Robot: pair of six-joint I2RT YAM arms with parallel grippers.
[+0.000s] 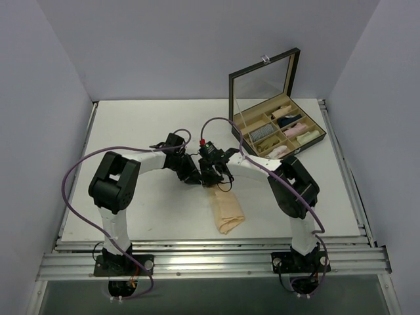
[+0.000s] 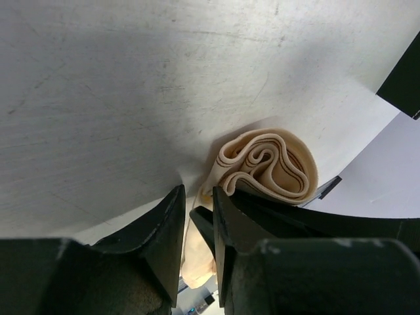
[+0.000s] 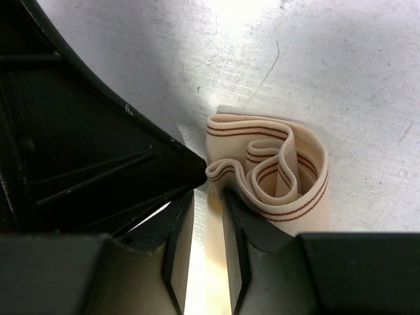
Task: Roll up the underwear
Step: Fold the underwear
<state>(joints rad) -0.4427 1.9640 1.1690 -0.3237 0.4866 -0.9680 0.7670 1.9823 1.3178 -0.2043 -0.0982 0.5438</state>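
The underwear (image 1: pixel 226 211) is a pale peach cloth lying on the white table, its far end curled into a loose roll (image 2: pixel 269 164) with brown-striped edges (image 3: pixel 275 164). Both grippers meet at that rolled end. My left gripper (image 2: pixel 197 200) stands with its jaws slightly parted, open, with cloth showing in the gap behind them and the roll just beyond its right finger. My right gripper (image 3: pixel 207 203) is also open by a narrow gap, a strip of the cloth running between its fingers without being pinched. In the top view the left gripper (image 1: pixel 195 176) and right gripper (image 1: pixel 220 178) nearly touch.
An open dark box (image 1: pixel 302 146) with a raised glass lid stands at the back right, its compartments holding several cloth rolls. Purple cables loop over both arms. An aluminium rail (image 1: pixel 210 262) runs along the near edge. The left gripper's black body (image 3: pixel 85 131) crowds the right wrist view.
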